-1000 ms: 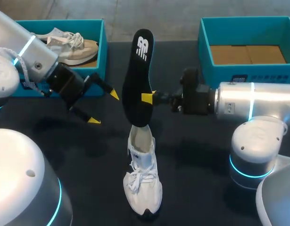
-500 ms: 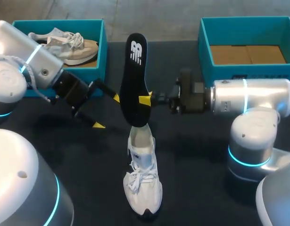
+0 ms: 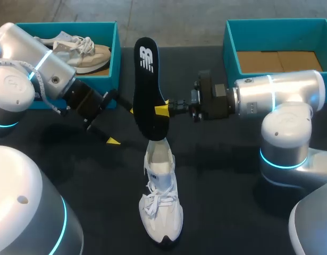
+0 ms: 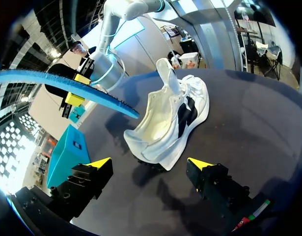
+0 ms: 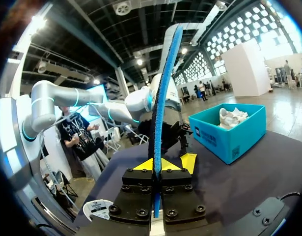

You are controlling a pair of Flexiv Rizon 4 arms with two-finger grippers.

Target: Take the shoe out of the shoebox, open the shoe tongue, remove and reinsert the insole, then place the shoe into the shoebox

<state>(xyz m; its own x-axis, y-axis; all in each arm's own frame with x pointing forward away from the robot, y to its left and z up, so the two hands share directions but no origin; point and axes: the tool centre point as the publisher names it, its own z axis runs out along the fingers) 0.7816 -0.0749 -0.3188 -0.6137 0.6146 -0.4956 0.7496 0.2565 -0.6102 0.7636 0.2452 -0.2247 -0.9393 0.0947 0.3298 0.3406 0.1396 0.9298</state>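
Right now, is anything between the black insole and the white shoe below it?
Nothing visible. The right gripper holds the insole over the white shoe, at its opening; the left gripper stands open, off to the side.

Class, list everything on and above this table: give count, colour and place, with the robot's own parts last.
insole: one, black top, blue underside, held upright over the white shoe's heel
white shoe: one, white, mid-table
left shoebox: one, teal, far left corner
second shoe: one, cream, inside left shoebox
right shoebox: one, teal, far right, brown floor showing
table: one, black
left tool: one, yellow tips, open, beside insole
right tool: one, yellow tips, shut on insole
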